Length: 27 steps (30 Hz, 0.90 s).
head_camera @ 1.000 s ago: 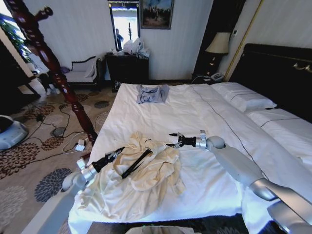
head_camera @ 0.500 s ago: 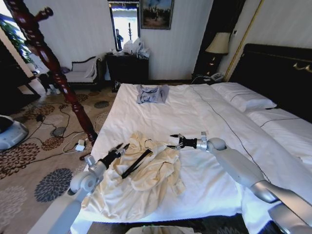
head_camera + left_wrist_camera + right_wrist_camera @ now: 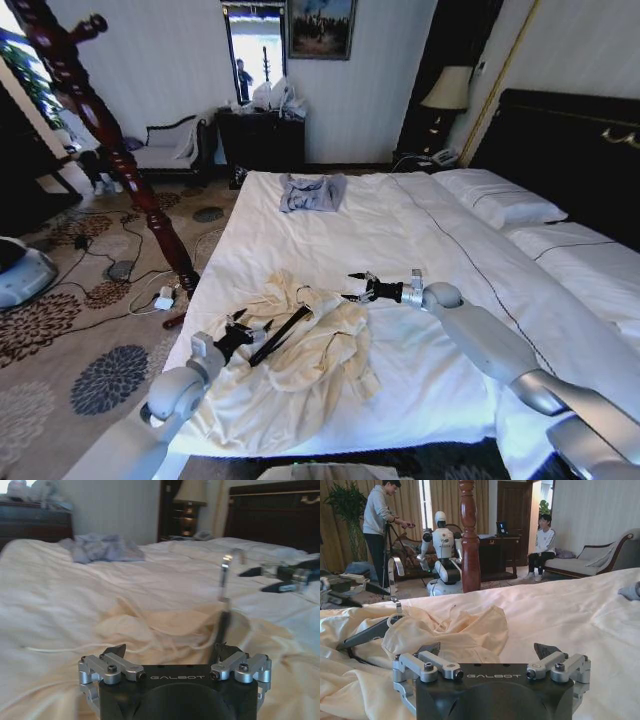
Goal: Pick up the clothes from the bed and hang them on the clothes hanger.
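The clothes (image 3: 290,375), a cream long-sleeved garment, lie crumpled on the near left part of the bed (image 3: 400,230). A slim black hanger with a metal hook (image 3: 280,335) lies across them. My left gripper (image 3: 243,328) is open and low over the clothes' left side, with the cream fabric (image 3: 165,625) just beyond its fingers and the hook (image 3: 225,577) ahead. My right gripper (image 3: 352,287) is open just off the clothes' far right edge, facing the fabric (image 3: 450,630). The clothes hanger (image 3: 100,130), a dark red-brown wooden stand, rises left of the bed; its pole (image 3: 469,535) also shows.
A small grey-blue garment (image 3: 312,192) lies near the bed's far end. White pillows (image 3: 500,205) and a dark headboard (image 3: 570,150) are on the right. Cables and a power strip (image 3: 160,298) cross the patterned carpet around the stand's foot. Another robot (image 3: 442,550) stands beyond.
My left gripper has moved from the bed's left edge in over the clothes, toward the black hanger. The right gripper has stayed almost still.
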Motion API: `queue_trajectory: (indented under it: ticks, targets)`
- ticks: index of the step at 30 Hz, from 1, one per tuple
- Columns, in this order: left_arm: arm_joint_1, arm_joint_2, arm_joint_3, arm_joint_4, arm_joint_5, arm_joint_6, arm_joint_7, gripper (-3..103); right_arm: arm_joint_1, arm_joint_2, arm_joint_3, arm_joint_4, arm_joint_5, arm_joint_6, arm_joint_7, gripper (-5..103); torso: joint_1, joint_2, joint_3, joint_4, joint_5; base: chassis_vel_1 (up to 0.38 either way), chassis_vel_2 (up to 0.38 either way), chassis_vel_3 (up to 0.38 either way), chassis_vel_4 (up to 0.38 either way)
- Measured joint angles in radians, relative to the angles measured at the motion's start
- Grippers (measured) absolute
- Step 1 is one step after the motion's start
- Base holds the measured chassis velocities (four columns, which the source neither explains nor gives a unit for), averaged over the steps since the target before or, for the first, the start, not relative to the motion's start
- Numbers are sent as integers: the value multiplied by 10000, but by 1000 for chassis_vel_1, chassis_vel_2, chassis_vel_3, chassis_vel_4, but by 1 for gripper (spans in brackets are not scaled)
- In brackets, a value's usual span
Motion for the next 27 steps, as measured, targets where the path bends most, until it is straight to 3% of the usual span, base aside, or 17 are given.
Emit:
queue_trajectory:
  ticks: [4,10,15,16,19,21,26,27]
  targets:
    - [-413,49,557,280,59,-21,363,100,-52,-52,15,67,-23,13,93,100,0,-1,0,-1,3,0,0,0,0]
    - [-1116,-34,1221,773,-106,23,441,102,-57,-53,18,87,-20,53,223,100,0,-1,0,-1,2,0,0,0,0]
    - [-1817,-343,1922,1474,-132,13,351,84,-85,2,-2,52,35,257,497,100,1,-2,1,-2,1,0,0,0,0]
    - [-1817,-343,1922,1474,-132,13,351,84,-85,2,-2,52,35,257,497,100,1,-2,1,-2,1,0,0,0,0]
    - [-1994,-435,2085,1688,-279,12,333,67,-102,13,-8,2,26,318,532,100,0,-2,1,-1,1,0,0,0,0]
    - [-2008,-429,2102,1697,-302,9,344,67,-103,14,-10,-14,22,335,532,100,1,-2,1,-1,2,0,0,0,0]
    - [-1980,-260,2091,1651,-349,-29,489,40,-92,50,-25,-148,-14,459,534,100,1,-2,1,-1,2,0,0,0,0]
    - [-1980,-260,2091,1651,-349,-29,489,40,-92,50,-25,-148,-14,459,534,100,1,-2,1,-1,2,0,0,0,0]
